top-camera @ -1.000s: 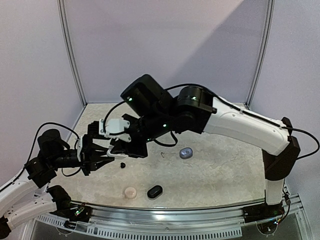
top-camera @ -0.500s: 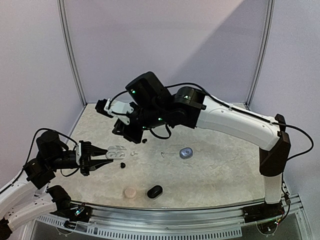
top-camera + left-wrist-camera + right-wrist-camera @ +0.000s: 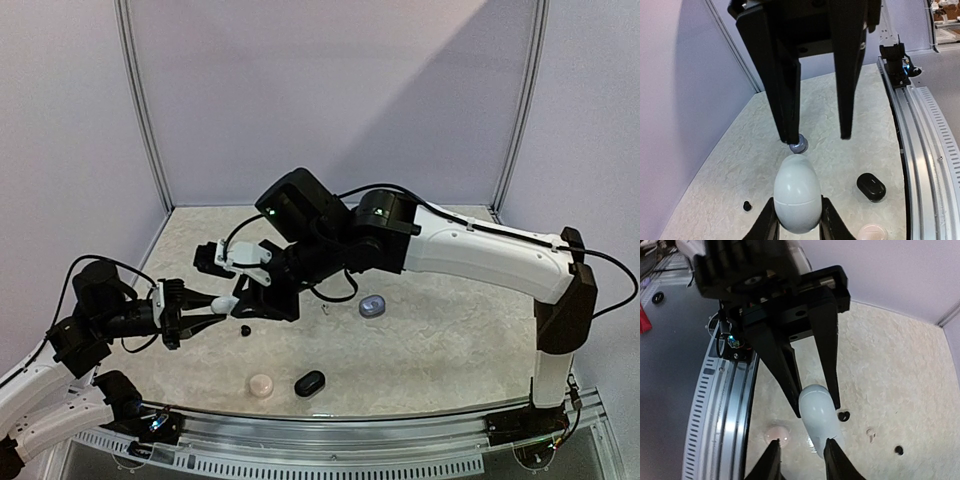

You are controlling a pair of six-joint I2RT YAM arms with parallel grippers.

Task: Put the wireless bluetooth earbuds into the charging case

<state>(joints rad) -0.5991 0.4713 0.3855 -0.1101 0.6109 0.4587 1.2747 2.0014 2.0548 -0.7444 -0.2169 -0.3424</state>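
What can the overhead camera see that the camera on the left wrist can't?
Only overhead: the bodies of the left arm and right arm. Only the left wrist: the seam around the white case. Both: that case clamped in the left gripper, the right gripper open at its far end, the black case, the pink case and a black earbud.

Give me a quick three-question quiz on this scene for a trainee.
1. Fill in: on the table, the black case lies next to the ____ case.
2. The left gripper grips: A) the black case, B) the white case, C) the blue-grey case.
3. True or false: the right gripper holds an earbud.
Key: 1 pink case; 2 B; 3 false, its jaws are open and empty.
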